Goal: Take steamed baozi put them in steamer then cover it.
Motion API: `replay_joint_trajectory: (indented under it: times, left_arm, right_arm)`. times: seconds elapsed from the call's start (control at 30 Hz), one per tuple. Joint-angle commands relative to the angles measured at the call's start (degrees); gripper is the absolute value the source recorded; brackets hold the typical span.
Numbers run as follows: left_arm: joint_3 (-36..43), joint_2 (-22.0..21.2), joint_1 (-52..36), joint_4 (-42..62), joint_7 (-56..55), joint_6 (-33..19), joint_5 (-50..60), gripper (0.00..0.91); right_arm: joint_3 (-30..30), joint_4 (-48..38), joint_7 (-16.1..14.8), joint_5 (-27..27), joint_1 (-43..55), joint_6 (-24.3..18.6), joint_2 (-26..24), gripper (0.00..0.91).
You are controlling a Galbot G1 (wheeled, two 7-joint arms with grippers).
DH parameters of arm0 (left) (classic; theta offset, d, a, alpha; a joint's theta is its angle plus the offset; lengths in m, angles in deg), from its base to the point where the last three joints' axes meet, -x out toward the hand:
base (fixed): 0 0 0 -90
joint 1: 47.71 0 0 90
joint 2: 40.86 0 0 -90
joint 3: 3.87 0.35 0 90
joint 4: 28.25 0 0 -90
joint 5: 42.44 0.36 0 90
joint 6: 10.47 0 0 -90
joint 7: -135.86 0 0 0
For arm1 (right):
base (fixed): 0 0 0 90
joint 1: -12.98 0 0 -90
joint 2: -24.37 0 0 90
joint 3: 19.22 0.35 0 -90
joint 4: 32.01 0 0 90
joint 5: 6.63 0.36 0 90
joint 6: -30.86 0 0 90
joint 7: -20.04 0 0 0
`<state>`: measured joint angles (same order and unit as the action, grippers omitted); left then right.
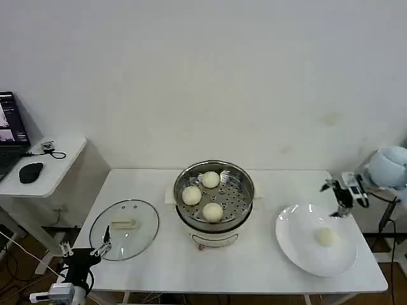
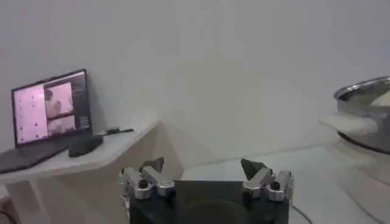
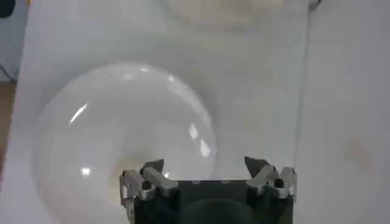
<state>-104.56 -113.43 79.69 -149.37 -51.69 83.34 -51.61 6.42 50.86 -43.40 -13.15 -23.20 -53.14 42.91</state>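
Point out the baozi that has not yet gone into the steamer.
It is the lone steamed baozi on the white plate, near the right gripper. The other three already sit in the steamer.

Both grippers [image 1: 103, 244] [image 1: 341, 202] seemingly open, empty.

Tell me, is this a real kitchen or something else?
Probably not a kitchen; it looks like a plain test room. A round shiny steel steamer sits on a bare white table against a blank wall, and an open laptop with a black mouse sits on a side desk.
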Motion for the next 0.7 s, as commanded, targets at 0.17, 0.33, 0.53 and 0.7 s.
replay_joint_trajectory:
  times: [0.17,0.33,0.53,0.7]
  left_arm:
    - [0.8,1.2,-0.4,-0.2,0.5,1.0,-1.5,0.907]
    - [0.7,1.0,-0.4,-0.2,0.4,1.1,-1.3,0.907]
    - [0.2,1.0,0.0,-0.3,0.6,0.9,-1.0,0.907]
    - [-0.4,0.9,0.2,-0.4,0.6,0.9,-1.0,0.907]
  right_arm:
    - [12.3,-4.0,0.2,-3.5,-18.2,-1.2,0.8,0.907]
    - [11.5,-6.1,0.2,-4.4,-18.0,-1.8,3.4,0.907]
    - [11.5,-8.7,0.8,-6.8,-17.5,-2.7,6.1,0.907]
    - [11.0,-11.0,1.1,-7.9,-16.7,-3.2,7.5,0.897]
